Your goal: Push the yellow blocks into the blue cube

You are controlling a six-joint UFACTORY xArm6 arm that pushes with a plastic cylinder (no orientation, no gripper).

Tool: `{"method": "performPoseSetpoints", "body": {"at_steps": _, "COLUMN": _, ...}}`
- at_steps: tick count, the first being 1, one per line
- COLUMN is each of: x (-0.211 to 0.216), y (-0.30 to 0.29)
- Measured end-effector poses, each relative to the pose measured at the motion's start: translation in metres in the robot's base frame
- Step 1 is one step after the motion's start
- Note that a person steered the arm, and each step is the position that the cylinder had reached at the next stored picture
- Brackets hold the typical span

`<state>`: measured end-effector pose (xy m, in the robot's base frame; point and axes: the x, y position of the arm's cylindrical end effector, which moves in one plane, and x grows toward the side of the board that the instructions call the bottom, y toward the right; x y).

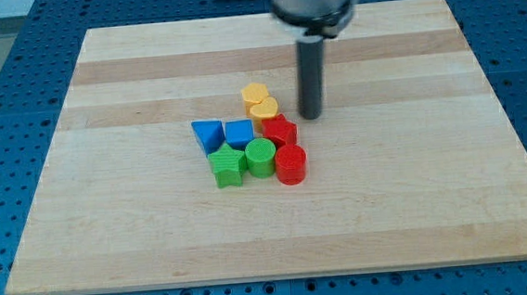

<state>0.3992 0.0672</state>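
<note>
Two yellow blocks sit together near the board's middle: a yellow hexagonal block (254, 94) and a second yellow block (264, 108) touching it just below. The blue cube (238, 133) lies just below and left of them, touching or nearly touching the lower yellow block. A blue triangular block (208, 134) sits left of the cube. My tip (312, 116) is to the right of the yellow blocks, a short gap away, just above and right of the red star-like block (280, 130).
A green star block (228, 167), a green cylinder (260, 157) and a red cylinder (291, 164) form a row below the blue blocks. All blocks cluster on the wooden board (140, 240), ringed by a blue perforated table.
</note>
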Motion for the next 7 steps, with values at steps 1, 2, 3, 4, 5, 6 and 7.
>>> {"method": "performPoseSetpoints", "body": {"at_steps": 1, "x": -0.059, "y": -0.016}}
{"method": "performPoseSetpoints", "body": {"at_steps": 2, "x": -0.072, "y": -0.057}}
{"method": "performPoseSetpoints", "body": {"at_steps": 3, "x": -0.064, "y": -0.085}}
{"method": "performPoseSetpoints", "body": {"at_steps": 4, "x": -0.051, "y": -0.098}}
{"method": "performPoseSetpoints", "body": {"at_steps": 5, "x": -0.037, "y": -0.102}}
{"method": "performPoseSetpoints", "body": {"at_steps": 6, "x": -0.049, "y": -0.104}}
{"method": "performPoseSetpoints", "body": {"at_steps": 7, "x": -0.084, "y": -0.078}}
